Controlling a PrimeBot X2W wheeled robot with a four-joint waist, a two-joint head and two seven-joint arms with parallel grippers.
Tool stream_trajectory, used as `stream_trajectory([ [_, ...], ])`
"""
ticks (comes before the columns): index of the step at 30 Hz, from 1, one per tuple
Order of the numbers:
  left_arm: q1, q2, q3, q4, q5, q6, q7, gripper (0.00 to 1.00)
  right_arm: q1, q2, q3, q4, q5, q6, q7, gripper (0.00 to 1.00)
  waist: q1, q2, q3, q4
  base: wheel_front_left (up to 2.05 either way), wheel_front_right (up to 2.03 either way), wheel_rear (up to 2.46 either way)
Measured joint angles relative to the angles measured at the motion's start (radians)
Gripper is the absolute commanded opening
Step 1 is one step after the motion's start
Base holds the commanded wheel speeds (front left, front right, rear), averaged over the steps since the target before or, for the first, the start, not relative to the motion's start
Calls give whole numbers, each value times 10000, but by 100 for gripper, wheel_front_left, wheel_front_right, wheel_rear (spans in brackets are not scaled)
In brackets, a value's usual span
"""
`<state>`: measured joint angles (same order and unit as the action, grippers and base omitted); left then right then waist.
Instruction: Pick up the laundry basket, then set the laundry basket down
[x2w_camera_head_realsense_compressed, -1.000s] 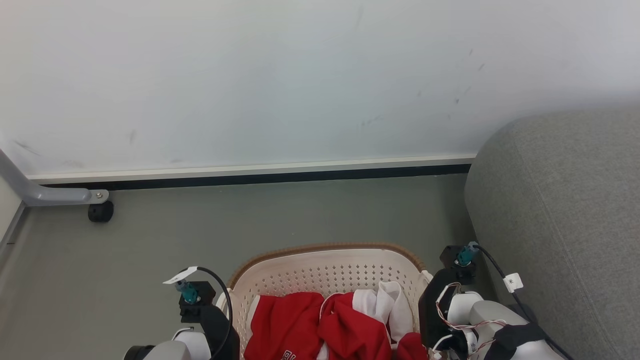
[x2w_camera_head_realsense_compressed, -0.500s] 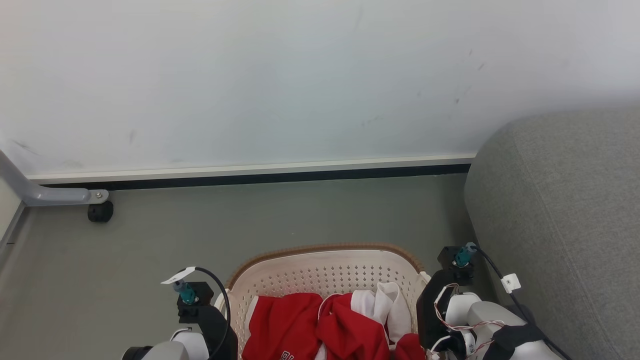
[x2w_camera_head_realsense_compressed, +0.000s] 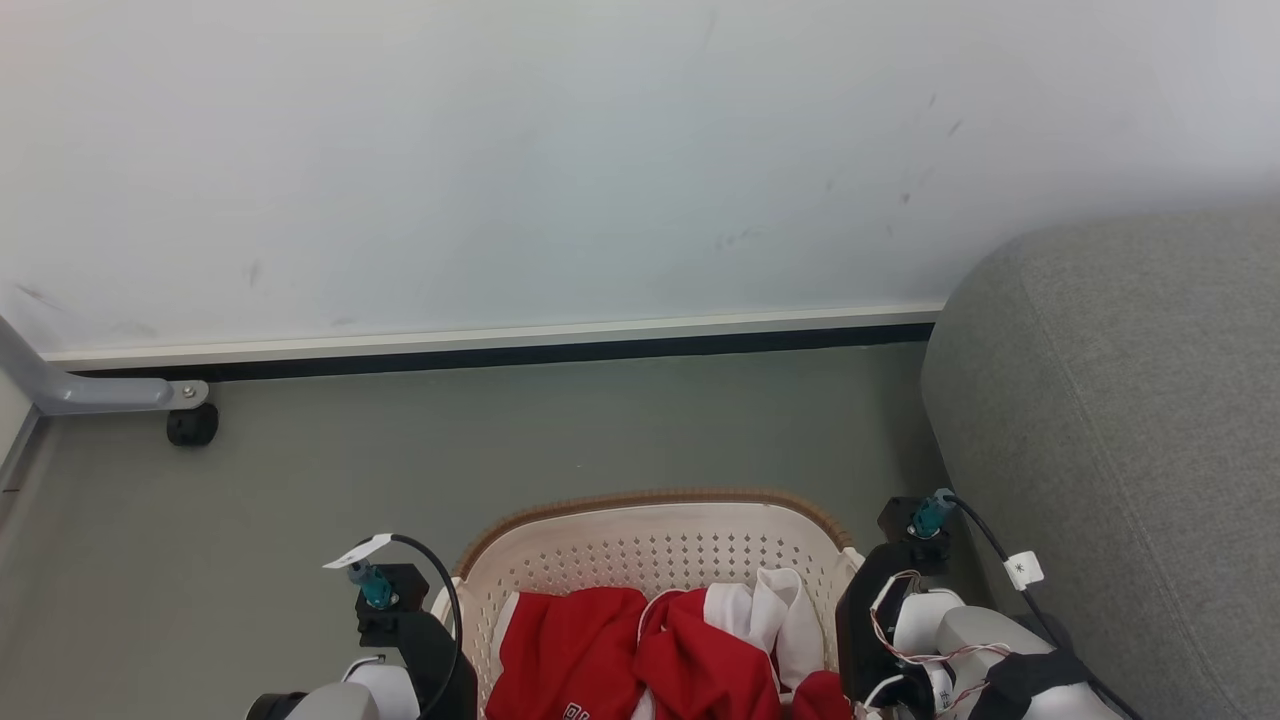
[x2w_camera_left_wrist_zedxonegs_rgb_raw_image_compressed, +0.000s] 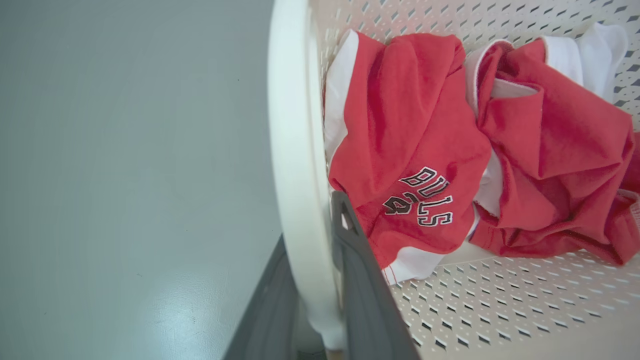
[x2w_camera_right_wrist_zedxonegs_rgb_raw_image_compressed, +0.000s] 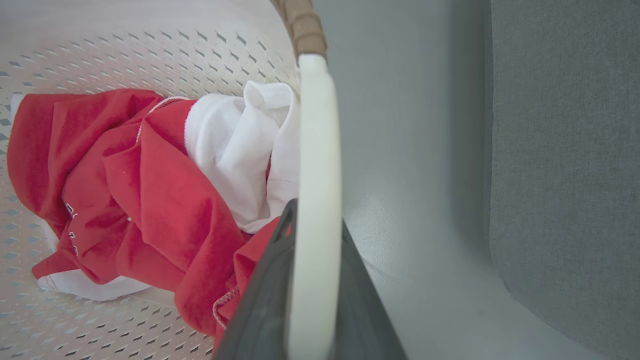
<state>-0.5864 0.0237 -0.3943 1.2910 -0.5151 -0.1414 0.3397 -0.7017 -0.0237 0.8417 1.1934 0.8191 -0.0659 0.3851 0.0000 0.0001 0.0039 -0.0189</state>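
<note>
Both claws have the basket (x2w_camera_head_realsense_compressed: 650, 545) in hand on the grey floor (x2w_camera_head_realsense_compressed: 560, 430), between a white wall (x2w_camera_head_realsense_compressed: 600, 180) and the grey sofa (x2w_camera_head_realsense_compressed: 1120, 400) to the robot's right. The left gripper (x2w_camera_left_wrist_zedxonegs_rgb_raw_image_compressed: 312, 225) pinches the left handle (x2w_camera_left_wrist_zedxonegs_rgb_raw_image_compressed: 295, 150) between its two dark fingers, one outside the loop and one inside. The right gripper (x2w_camera_right_wrist_zedxonegs_rgb_raw_image_compressed: 315, 220) clamps the right handle (x2w_camera_right_wrist_zedxonegs_rgb_raw_image_compressed: 317, 150) the same way. The grasp appears complete. Whether the basket has left the floor cannot be told from here, as its base is hidden, so the lift may be under way or about to start. The setting down is yet to come.

The basket is cream-white plastic, its walls pierced with rows of small holes, and it carries a brown woven-look rim (x2w_camera_head_realsense_compressed: 650, 496) along the far edge. It sits level between the two arms, close in front of the robot. Inside lie a crumpled red shirt (x2w_camera_left_wrist_zedxonegs_rgb_raw_image_compressed: 410, 125) with lettering and a white garment (x2w_camera_right_wrist_zedxonegs_rgb_raw_image_compressed: 240, 145) bunched against the right wall.
</note>
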Motion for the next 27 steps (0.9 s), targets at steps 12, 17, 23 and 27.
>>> stream_trajectory([
  [12,1,0,-13,0,-2,0,-96,0,-4,0,146,31,144,2,-150,0,0,0,83,-55,0,0,0],
  [17,2,-2,-27,0,-2,0,-171,0,-4,0,194,58,184,2,-182,0,0,0,148,-69,0,0,0],
  [23,1,-6,-40,0,-2,0,-280,0,-16,0,247,84,259,15,-313,0,0,0,258,-66,0,0,0],
  [27,0,-6,-48,0,-2,0,-347,0,-43,0,274,86,268,15,-399,0,0,0,372,-63,0,0,0],
])
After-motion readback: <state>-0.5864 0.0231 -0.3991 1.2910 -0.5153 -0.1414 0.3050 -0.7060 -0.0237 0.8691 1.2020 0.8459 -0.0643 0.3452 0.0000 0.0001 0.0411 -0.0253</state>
